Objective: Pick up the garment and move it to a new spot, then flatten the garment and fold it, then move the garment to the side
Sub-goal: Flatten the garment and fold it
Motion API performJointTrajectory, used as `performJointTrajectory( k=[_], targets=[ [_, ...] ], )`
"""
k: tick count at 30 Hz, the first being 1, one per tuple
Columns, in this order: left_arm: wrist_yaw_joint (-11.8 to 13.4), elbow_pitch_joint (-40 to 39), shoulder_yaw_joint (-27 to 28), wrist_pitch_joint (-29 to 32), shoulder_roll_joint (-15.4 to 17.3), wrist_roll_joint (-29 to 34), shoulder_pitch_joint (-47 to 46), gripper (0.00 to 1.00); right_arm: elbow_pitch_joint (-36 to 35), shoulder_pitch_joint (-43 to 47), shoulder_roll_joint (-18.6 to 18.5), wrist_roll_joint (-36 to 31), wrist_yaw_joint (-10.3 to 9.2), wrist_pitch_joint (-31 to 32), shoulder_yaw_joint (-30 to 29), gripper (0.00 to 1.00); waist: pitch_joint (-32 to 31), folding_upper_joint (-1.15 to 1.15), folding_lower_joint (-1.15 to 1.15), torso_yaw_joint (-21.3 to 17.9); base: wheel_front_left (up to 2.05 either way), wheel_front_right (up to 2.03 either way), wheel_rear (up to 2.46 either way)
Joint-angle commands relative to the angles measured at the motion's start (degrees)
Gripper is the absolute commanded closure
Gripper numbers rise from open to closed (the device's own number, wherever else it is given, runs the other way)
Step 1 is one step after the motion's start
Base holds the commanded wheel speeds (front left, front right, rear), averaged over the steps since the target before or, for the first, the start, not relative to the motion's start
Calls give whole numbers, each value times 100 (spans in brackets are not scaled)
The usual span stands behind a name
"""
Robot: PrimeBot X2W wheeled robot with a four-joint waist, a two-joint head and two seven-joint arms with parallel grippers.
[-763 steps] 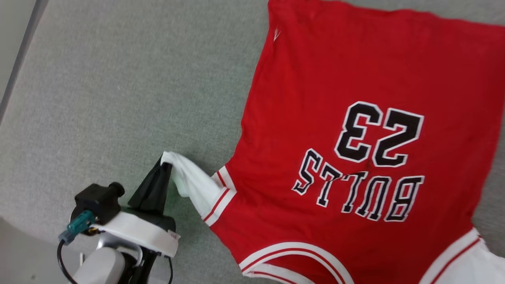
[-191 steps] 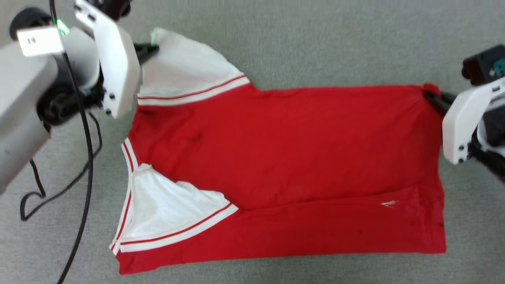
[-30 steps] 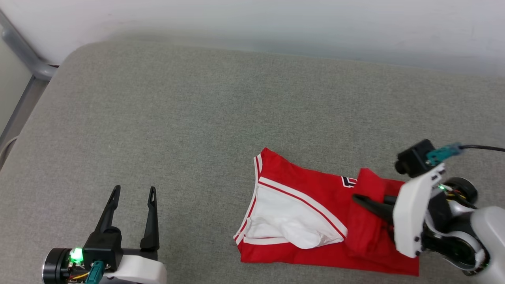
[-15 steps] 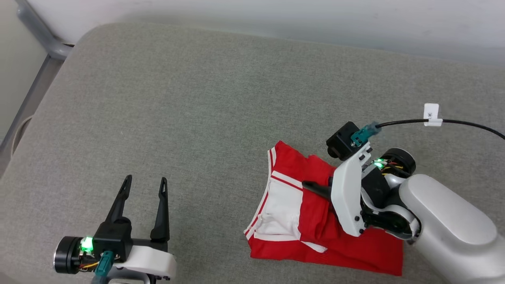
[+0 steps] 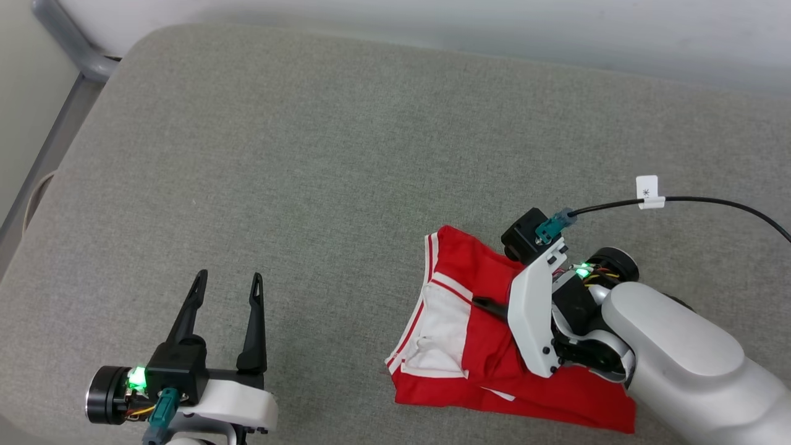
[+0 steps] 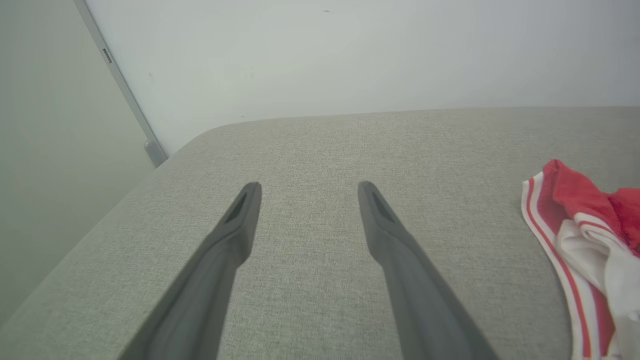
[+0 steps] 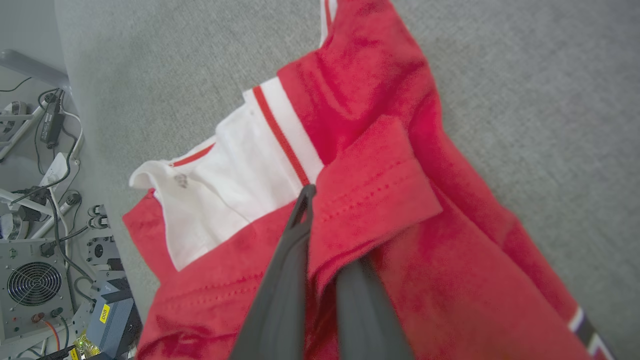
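Pinching a hem of the one garment (image 5: 469, 364), the right gripper (image 5: 483, 303) sits clamped near the front right edge of the gray surface (image 5: 309, 154). The left gripper (image 5: 227, 281) hovers spread, empty, near its front left corner.

Grey upholstered surface (image 5: 296, 161) against a pale wall (image 6: 350, 50), perhaps a metal frame (image 5: 71, 40) alongside.

Head overhead, downward; wrists low, close; garment (image 5: 483, 364) shared.

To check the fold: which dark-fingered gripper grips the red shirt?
The right gripper: it pinches a fold of the red, white-sleeved fabric T-shirt; the left gripper stands open, apart from it.
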Motion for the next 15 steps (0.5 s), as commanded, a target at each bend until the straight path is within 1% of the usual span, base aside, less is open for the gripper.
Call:
performJointTrajectory(
  k=[1, 5, 9, 12, 15],
  targets=[
    [9, 21, 13, -26, -11, 24, -5, 0, -75, -24, -13, 34, -4, -179, 54, 0, -79, 0, 0, -34, 0, 0, 0],
    [18, 32, 12, -26, 35, 46, 118, 0, -491, 134, -262, 94, -5, -717, 7, 0, -265, 0, 0, -123, 0, 0, 0],
    [51, 1, 25, -26, 83, 77, 228, 0, -926, 325, -587, -24, -5, -1248, -209, 0, -444, 0, 0, -272, 0, 0, 0],
    [95, -19, 18, -26, 119, 95, 320, 0, -1078, 509, -794, -322, -5, -1795, -599, 0, -565, 0, 0, -398, 0, 0, 0],
    [128, -49, 3, -21, 145, 111, 396, 0, -974, 802, -789, -825, -4, -2454, -1246, 0, -667, 0, 0, -528, 0, 0, 0]
  ],
)
